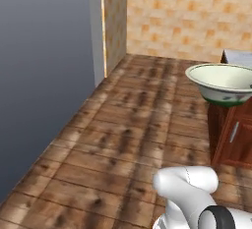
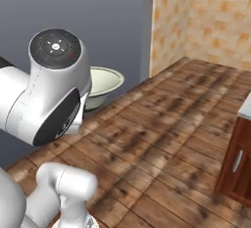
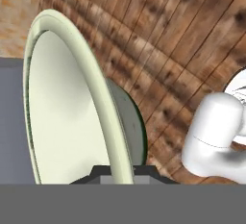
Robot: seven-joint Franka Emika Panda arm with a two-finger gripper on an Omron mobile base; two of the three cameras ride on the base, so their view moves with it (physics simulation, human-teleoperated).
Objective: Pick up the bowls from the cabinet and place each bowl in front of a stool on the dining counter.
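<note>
Risk, judging from here: the end effector is pinching the bowl by the rim alone, jaws nearly shut with just the thin wall between them. The grip is off-centre, so any jolt while the base is driving could be levering the bowl around in the pads or slipping it out. Nothing is under it but wood floor, so a drop probably means a broken bowl.

Second risk: the bowl is sticking out sideways from the arm. In the left base view it is hanging at the right edge of the frame, overlapping the top of a reddish-brown cabinet with a short handle and the grey corner of a counter; I cannot tell whether it is clear of them or touching. Swinging the arm there could be clipping the rim.

Bowl look: white, cream inside, pale green rim, dark-green patterned base. In the right base view it is peeking out at centre left, behind the big arm joint. In the hand view it is running edge-on from upper left down to bottom centre.
</note>
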